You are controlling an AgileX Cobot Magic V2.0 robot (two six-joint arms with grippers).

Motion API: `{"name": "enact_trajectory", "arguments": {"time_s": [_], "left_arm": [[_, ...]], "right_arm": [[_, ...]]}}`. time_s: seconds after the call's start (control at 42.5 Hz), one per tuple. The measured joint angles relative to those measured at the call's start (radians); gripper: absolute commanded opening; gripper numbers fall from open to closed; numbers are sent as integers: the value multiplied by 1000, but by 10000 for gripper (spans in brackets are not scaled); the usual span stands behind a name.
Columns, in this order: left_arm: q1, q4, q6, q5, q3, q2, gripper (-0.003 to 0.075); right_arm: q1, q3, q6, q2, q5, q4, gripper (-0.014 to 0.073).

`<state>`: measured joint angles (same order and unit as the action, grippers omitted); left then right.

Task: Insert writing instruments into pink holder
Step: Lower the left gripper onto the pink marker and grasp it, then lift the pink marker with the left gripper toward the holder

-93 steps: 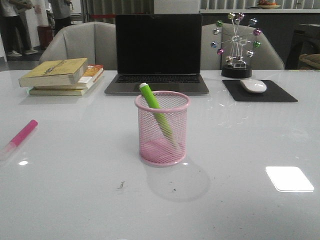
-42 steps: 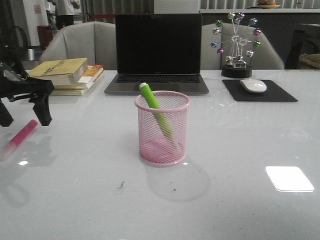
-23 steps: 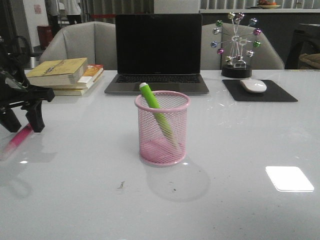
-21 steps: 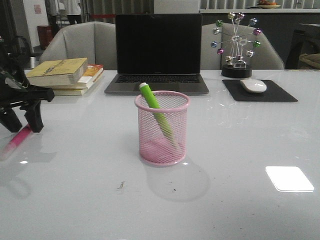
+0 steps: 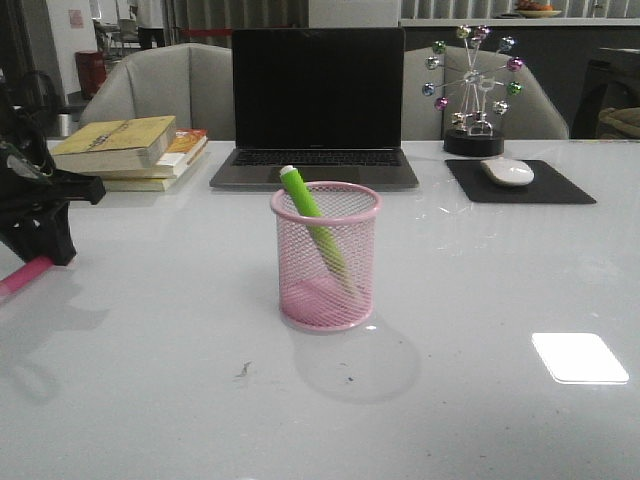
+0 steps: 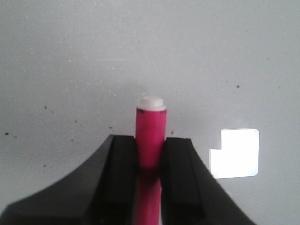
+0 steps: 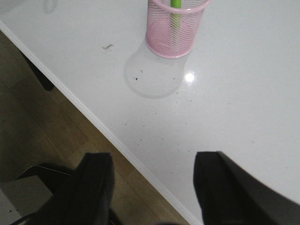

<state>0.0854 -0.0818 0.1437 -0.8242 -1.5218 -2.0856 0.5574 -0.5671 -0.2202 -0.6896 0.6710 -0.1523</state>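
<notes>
Front view: my left end effector (image 5: 35,245) stands at the far left of the desk (image 5: 480,400), its fingers (image 6: 123,161) pressed against both sides of the magenta marker (image 6: 151,138), whose pale cap end projects beyond them. Pink holder (image 5: 326,256) sits mid-desk, well apart, with the green marker (image 5: 312,222) leaning inside. My right end effector (image 7: 152,187) hangs over the near desk edge, its jaws spread and empty.

Bright overhead light, glary table (image 5: 500,300)
</notes>
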Motion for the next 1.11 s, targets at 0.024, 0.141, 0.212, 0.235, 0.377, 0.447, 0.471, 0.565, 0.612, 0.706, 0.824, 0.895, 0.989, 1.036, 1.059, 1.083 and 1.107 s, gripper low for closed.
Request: {"name": "enact_trajectory", "arguments": {"time_s": [0.024, 0.141, 0.212, 0.235, 0.377, 0.447, 0.471, 0.565, 0.612, 0.706, 0.824, 0.895, 0.989, 1.036, 1.059, 1.083, 1.107], "left_arm": [[0, -10, 12, 0, 2, 7, 93], [0, -114, 110, 32, 41, 125, 93], [2, -202, 177, 90, 96, 223, 93], [5, -230, 198, 112, 117, 244, 93], [41, -409, 350, 259, 278, 460, 93], [73, -486, 422, 330, 360, 563, 93], [86, -507, 436, 345, 384, 592, 93], [153, -588, 504, 457, 483, 710, 93], [201, -617, 518, 519, 523, 755, 93], [316, -644, 530, 648, 584, 808, 93], [466, -659, 537, 817, 639, 815, 93], [568, -666, 537, 941, 657, 795, 93], [684, -675, 537, 1088, 659, 752, 93], [727, -679, 537, 1166, 659, 723, 93], [753, -679, 537, 1198, 659, 710, 93], [771, -681, 537, 1241, 659, 691, 93], [788, -683, 537, 1272, 659, 676, 93]], "right_arm": [[0, 0, 0, 0, 0, 0, 489], [0, 0, 0, 0, 0, 0, 489], [0, 0, 0, 0, 0, 0, 489], [0, 0, 0, 0, 0, 0, 489], [0, 0, 0, 0, 0, 0, 489], [0, 0, 0, 0, 0, 0, 489], [0, 0, 0, 0, 0, 0, 489], [0, 0, 0, 0, 0, 0, 489], [0, 0, 0, 0, 0, 0, 489], [0, 0, 0, 0, 0, 0, 489], [0, 0, 0, 0, 0, 0, 489], [0, 0, 0, 0, 0, 0, 489], [0, 0, 0, 0, 0, 0, 489], [0, 0, 0, 0, 0, 0, 489], [0, 0, 0, 2, 0, 0, 489], [0, 0, 0, 2, 0, 0, 489], [0, 0, 0, 2, 0, 0, 489]]}}
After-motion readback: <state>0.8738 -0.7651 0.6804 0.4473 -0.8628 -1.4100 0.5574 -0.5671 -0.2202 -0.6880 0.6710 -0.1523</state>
